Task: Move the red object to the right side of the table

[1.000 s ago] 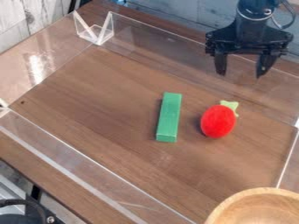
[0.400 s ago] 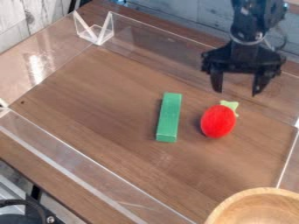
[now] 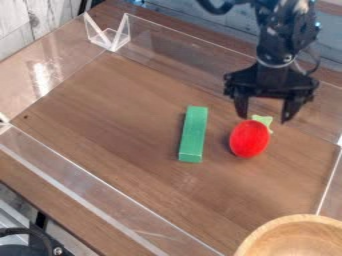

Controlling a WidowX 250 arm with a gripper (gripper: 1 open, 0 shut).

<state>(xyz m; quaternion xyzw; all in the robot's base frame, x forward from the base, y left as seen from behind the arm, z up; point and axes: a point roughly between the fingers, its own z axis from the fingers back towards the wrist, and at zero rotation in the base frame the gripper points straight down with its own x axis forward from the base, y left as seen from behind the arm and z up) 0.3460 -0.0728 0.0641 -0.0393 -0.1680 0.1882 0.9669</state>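
1 hand [image 3: 269,104], fingers spread wide and holding nothing, is hanging just above 1 red object [image 3: 249,138] lying toward the bench's [image 3: 120,100] right edge beside 1 green block [image 3: 194,133], apparently positioning for grasping.

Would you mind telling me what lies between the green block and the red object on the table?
Nothing: in the camera view, only bare table shows between the green block and the red object. The open tool hangs above the red object, not in that gap.
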